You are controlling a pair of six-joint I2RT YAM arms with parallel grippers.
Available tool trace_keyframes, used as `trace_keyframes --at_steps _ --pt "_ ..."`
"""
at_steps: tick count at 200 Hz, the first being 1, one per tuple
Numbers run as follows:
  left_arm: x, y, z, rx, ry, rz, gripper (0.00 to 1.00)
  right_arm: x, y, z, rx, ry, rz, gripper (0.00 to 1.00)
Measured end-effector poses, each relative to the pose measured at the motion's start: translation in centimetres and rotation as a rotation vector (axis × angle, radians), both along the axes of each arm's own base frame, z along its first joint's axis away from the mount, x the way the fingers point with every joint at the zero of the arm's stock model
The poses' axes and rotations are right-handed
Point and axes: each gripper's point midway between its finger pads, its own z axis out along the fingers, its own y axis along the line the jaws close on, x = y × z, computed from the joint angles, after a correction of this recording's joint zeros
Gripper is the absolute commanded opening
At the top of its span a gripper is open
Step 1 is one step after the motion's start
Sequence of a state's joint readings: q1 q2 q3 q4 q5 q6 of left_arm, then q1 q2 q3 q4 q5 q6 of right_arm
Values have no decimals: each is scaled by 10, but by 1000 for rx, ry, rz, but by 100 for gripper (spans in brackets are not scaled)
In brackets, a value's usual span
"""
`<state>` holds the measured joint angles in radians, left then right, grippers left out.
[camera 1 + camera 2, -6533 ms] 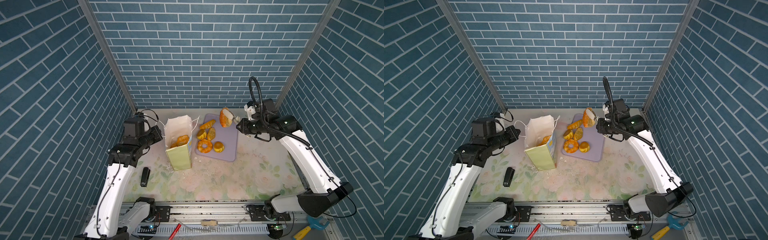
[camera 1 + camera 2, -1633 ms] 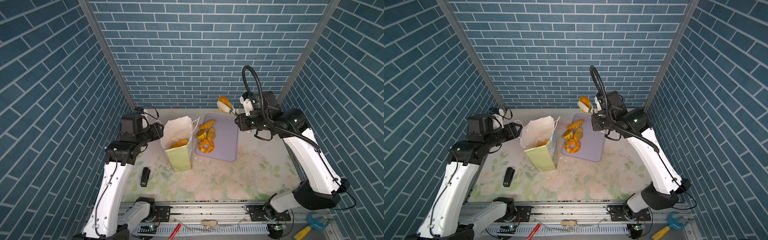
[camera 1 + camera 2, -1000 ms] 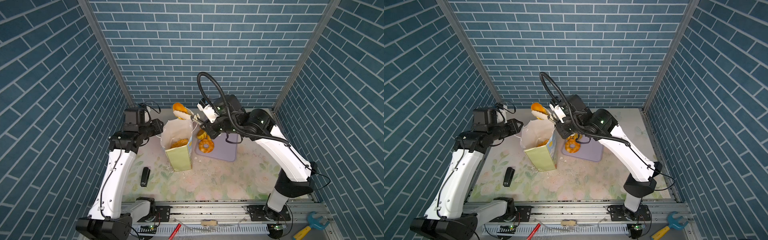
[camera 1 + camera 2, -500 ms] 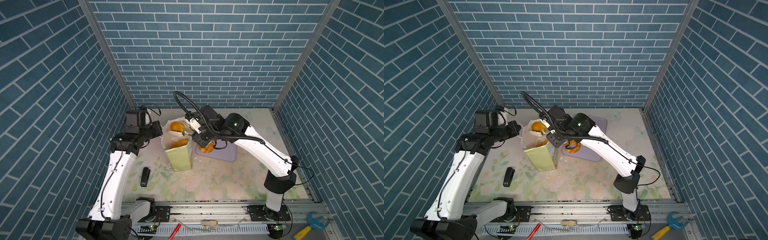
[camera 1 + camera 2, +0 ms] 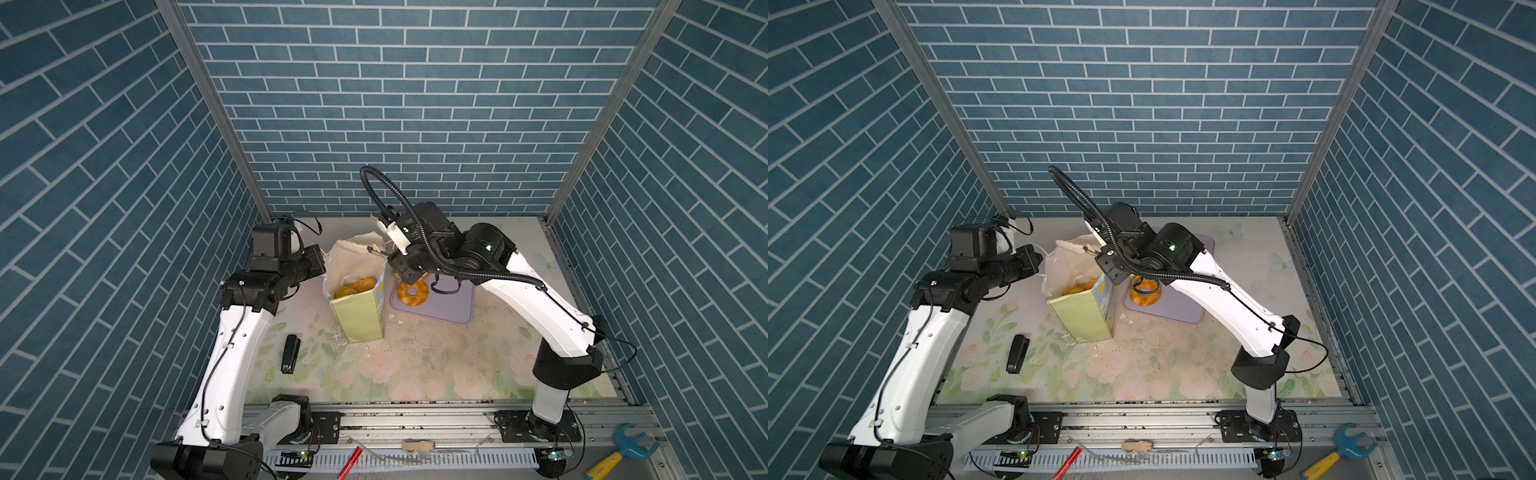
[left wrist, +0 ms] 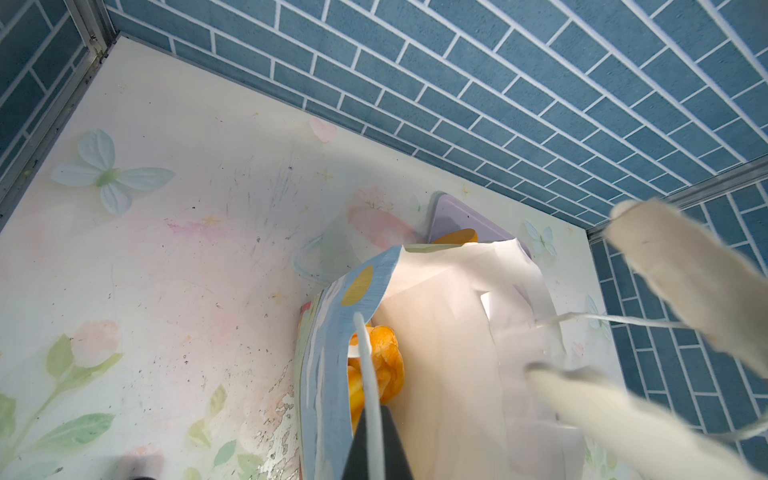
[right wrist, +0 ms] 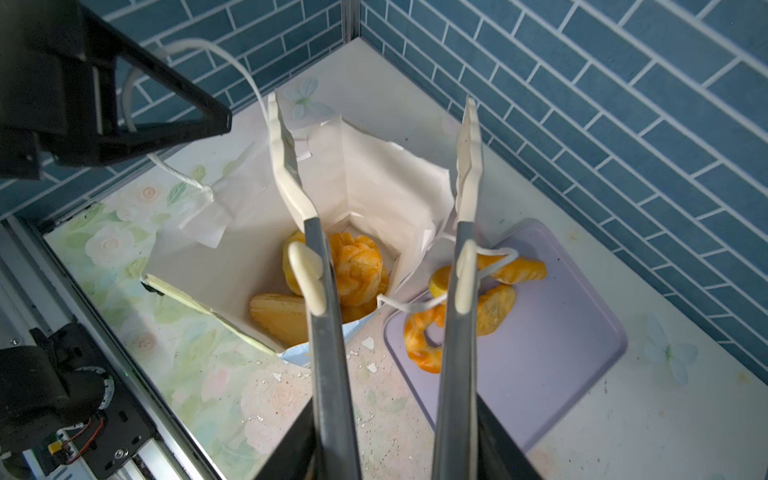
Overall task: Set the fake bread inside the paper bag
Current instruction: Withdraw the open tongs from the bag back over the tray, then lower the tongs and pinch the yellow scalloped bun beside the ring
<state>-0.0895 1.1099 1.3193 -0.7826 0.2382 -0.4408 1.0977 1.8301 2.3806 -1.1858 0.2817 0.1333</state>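
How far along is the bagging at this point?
Done: at least three pastries lie inside the paper bag. In hand: nothing; the right gripper stands open and empty at the bag's mouth, while the left gripper is shut on a cord handle. Left: a ring doughnut, a long loaf and a flat round piece on the tray, perhaps a fourth half hidden.

In both top views the right arm (image 5: 536, 307) hides much of the lilac tray (image 5: 455, 309) and most pastries (image 5: 412, 293) on it. The paper bag (image 5: 359, 322) wall masks its lower contents. In the left wrist view the right end effector (image 6: 579, 291) is blurred; whether the left end effector (image 6: 374, 432) pinches the cord (image 6: 368, 365) is unclear.
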Motion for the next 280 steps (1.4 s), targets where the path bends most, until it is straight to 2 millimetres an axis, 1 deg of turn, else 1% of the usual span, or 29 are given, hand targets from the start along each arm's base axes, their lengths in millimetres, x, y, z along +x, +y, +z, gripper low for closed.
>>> trace_keyframes --at_steps 18,28,36,46,58,71,86,98,107,116,128,144,157,172,203,231,280 --pt "0 0 0 0 -2 0 0 2 -19 25 56 -39 -39 52" --pt "0 0 1 -1 -3 -1 0 6 -35 38 85 -60 -80 51" --pt "0 0 1 -2 -4 -1 0 10 -52 46 103 -75 -122 51" --pt "-1 0 2 -2 -7 -2 0 14 -73 52 123 -80 -178 51" --pt "-2 0 4 -3 -13 -2 0 19 -98 53 140 -76 -242 51" --pt "-4 0 6 -4 -20 -2 0 23 -122 46 149 -60 -307 52" --pt "-5 0 7 -4 -26 -2 0 30 -147 29 144 -27 -388 51" --pt "-6 0 7 -5 -26 -2 0 35 -164 9 128 12 -452 51" --pt "-6 0 7 -5 -26 -2 0 38 -171 -7 113 48 -484 51" --pt "-6 0 7 -4 -26 -2 0 42 -176 -28 92 93 -516 51" --pt "-6 0 7 -4 -26 -2 0 45 -177 -52 65 149 -540 51" --pt "-6 0 7 -4 -26 -2 0 47 -174 -81 27 218 -552 51" --pt "-6 0 7 -4 -26 -2 0 50 -169 -99 2 260 -555 51" --pt "-6 0 7 -4 -25 -2 0 55 -162 -114 -20 295 -549 50" --pt "-6 0 7 -3 -24 -1 0 64 -143 -138 -41 358 -524 49" --pt "-7 1 6 -2 -19 -1 0 71 -126 -153 -40 410 -495 49" --pt "-7 2 5 2 -19 5 0 72 -104 -175 -47 484 -457 47"
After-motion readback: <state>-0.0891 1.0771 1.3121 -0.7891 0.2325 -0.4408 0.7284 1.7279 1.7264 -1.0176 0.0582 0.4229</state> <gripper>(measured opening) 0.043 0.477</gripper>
